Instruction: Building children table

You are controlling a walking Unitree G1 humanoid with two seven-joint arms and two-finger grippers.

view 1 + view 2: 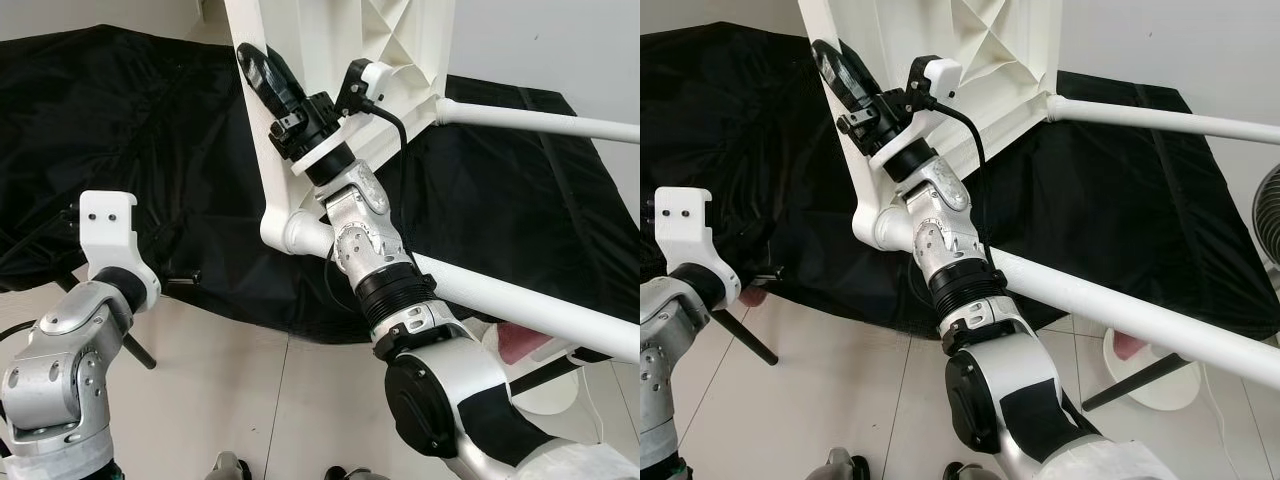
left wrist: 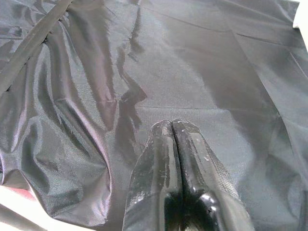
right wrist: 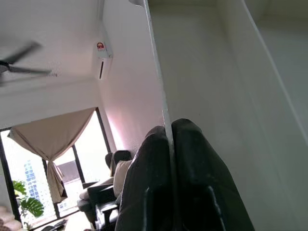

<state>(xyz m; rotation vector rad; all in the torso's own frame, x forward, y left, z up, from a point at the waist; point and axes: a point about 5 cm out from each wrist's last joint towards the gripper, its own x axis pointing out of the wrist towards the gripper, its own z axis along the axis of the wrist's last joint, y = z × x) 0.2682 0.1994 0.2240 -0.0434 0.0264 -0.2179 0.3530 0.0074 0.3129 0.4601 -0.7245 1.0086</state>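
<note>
Right gripper [image 3: 171, 137] pinched on tabletop [image 1: 400, 40] edge, above black cloth [image 1: 120, 130].

Tabletop [image 1: 330, 40] and two legs [image 1: 520, 300] block right, black cloth [image 1: 120, 130] open left

Right gripper [image 1: 262, 68] raised, jaws pinched; left gripper [image 2: 172, 126] low, jaws together

My four cameras and where they look

My two head eyes look forward and down from close by, and both share the white table top [image 1: 340, 40] at the upper middle of the frame and the black cloth [image 1: 730, 130] behind it. My left wrist camera sits very near that cloth, looking along my left gripper [image 2: 172, 126]. My right wrist camera points up past my right gripper [image 3: 168, 127] toward the ceiling.
</note>
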